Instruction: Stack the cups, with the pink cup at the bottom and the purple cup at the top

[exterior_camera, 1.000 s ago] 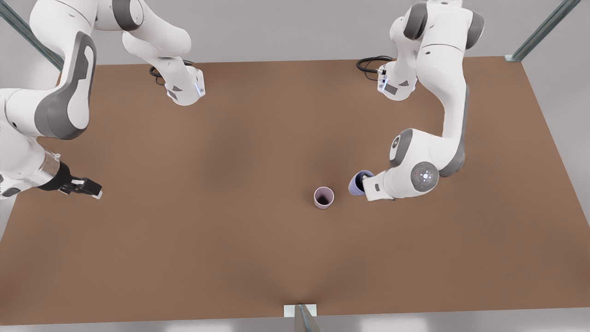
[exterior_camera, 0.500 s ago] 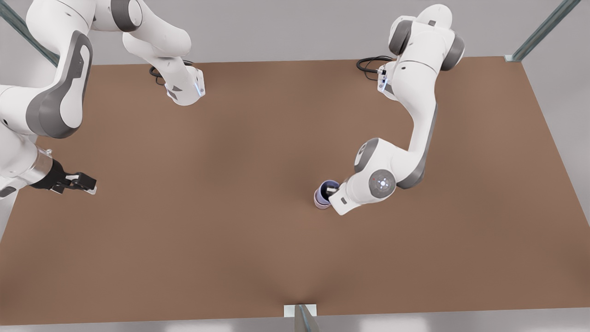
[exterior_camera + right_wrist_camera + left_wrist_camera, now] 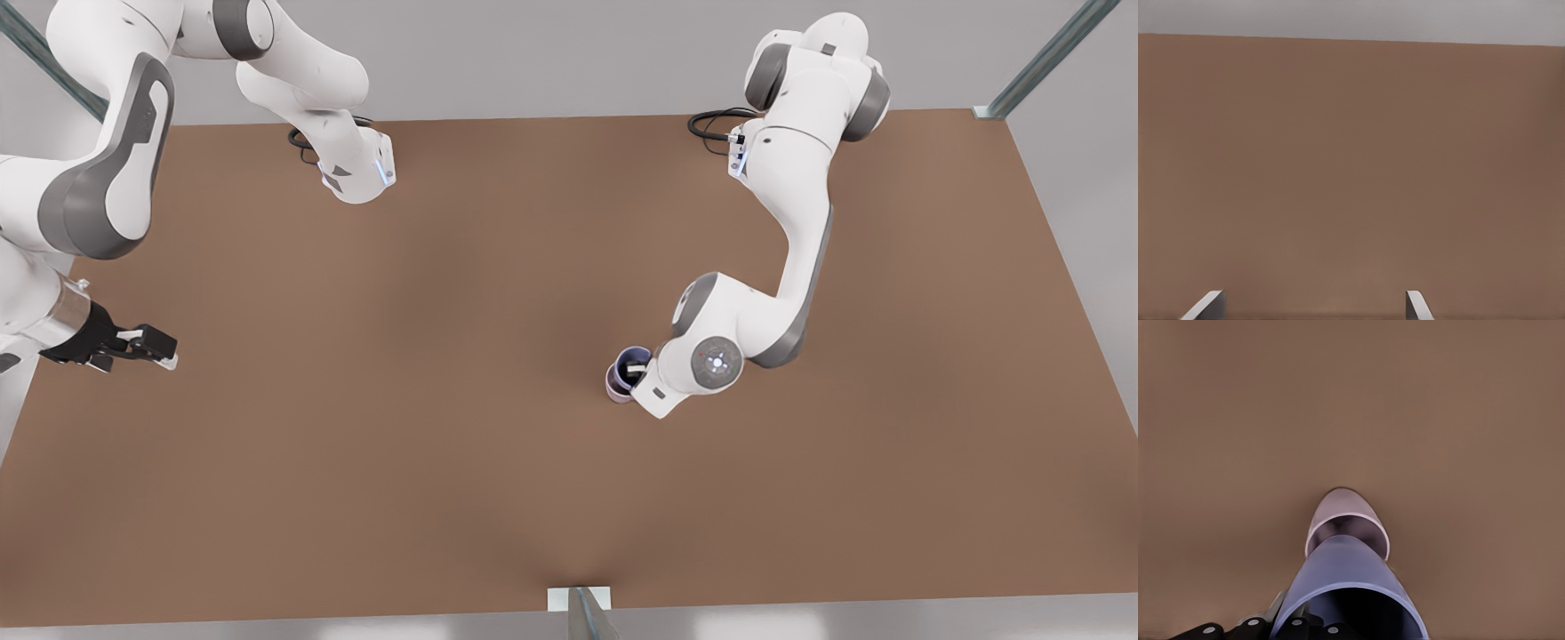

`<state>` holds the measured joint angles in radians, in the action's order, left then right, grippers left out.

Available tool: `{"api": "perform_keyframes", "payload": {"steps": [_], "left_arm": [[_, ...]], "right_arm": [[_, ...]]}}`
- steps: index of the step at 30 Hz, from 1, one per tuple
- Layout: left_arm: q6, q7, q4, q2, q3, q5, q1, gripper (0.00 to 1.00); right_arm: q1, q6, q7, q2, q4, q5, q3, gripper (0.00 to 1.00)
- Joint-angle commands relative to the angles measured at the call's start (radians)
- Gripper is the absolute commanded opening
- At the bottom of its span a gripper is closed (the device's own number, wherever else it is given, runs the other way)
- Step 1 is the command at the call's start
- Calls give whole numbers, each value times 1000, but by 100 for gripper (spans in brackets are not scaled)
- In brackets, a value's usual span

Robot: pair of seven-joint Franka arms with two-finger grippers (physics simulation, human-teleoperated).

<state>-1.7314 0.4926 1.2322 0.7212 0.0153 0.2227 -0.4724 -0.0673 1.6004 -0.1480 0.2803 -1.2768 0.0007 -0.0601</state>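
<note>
Brown bench [image 3: 373, 462] surface, seen from above in the front view, carries the two cups near its middle. I see the left gripper [image 3: 637, 370], on the arm at the front view's right, with its fingers clamped on the wall of the purple cup [image 3: 627, 359], one finger inside the cup. The purple cup [image 3: 1348, 587] sits over the mouth of the pink cup [image 3: 1348, 520], which stands upright on the bench; I cannot tell how deeply it is nested. The pink cup [image 3: 615, 389] shows as a rim under the purple one. The right gripper [image 3: 153, 348] waits at the front view's left edge, fingers [image 3: 1205, 305] apart, holding nothing.
</note>
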Motion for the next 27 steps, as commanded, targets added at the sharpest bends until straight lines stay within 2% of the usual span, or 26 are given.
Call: {"api": "perform_keyframes", "payload": {"steps": [1,27], "left_arm": [[12,173,0,3,0,0,0,21],[-17,202,-14,26,0,9,-14,21]], "right_arm": [[-2,-2,-50,-1,1,1,-1,100],[-2,0,-48,-1,2,15,-4,100]]}}
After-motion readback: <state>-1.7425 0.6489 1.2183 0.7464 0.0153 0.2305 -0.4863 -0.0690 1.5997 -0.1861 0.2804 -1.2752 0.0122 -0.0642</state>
